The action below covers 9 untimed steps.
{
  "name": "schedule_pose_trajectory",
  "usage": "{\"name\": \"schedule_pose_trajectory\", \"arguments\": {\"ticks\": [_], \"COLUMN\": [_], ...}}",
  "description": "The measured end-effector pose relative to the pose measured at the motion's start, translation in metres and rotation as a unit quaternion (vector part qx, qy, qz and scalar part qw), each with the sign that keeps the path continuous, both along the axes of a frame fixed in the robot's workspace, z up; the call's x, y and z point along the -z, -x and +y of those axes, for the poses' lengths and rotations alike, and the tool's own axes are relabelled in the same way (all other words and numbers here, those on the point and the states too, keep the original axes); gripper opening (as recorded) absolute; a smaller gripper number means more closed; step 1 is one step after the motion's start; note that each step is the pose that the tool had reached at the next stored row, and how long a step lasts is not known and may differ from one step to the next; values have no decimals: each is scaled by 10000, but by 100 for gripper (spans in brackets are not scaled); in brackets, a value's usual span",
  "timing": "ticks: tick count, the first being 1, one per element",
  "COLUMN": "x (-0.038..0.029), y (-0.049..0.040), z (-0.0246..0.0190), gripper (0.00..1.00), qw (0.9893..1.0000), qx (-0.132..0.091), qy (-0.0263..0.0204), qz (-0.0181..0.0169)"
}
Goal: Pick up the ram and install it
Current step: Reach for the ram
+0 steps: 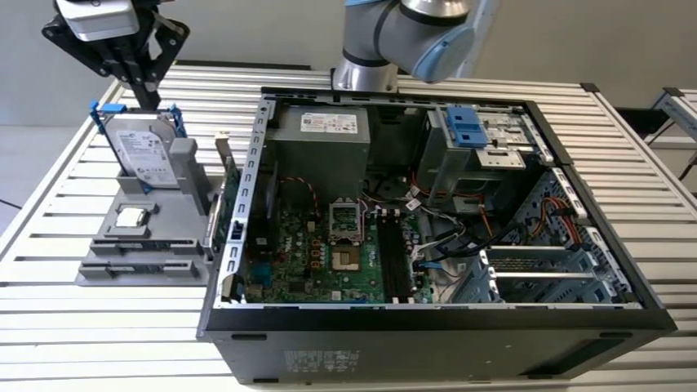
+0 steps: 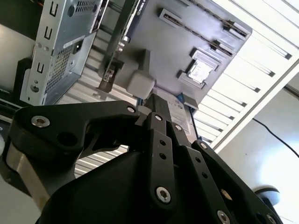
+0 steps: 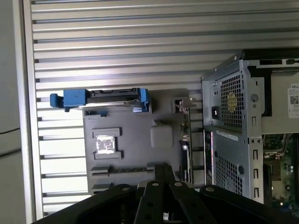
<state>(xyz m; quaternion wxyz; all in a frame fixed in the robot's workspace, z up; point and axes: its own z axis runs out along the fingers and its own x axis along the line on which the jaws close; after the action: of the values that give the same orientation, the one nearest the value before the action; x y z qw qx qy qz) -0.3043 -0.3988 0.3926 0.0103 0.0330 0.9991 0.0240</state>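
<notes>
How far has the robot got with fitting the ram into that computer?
Barely started. The gripper, shut and empty, hangs just above the hard drive standing in the gray parts holder. The long dark slots inside the open computer case look unfilled. Picking up and installing both remain.

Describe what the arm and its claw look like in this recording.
The arm is a silver-grey tube with rounded light blue joint caps. The claw is matte black, built from angular linkage bars fastened with small silver screws and narrowing to slim tips. Above it sits a pale grey wrist housing.
</notes>
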Motion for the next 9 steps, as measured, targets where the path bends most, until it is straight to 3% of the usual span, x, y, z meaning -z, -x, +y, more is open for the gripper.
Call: {"name": "schedule_pose_trajectory", "arguments": {"ticks": [9], "x": [0], "y": [138], "z": [0], "gripper": [0], "qw": [10000], "qx": [-1], "qy": [0], "qz": [0]}}
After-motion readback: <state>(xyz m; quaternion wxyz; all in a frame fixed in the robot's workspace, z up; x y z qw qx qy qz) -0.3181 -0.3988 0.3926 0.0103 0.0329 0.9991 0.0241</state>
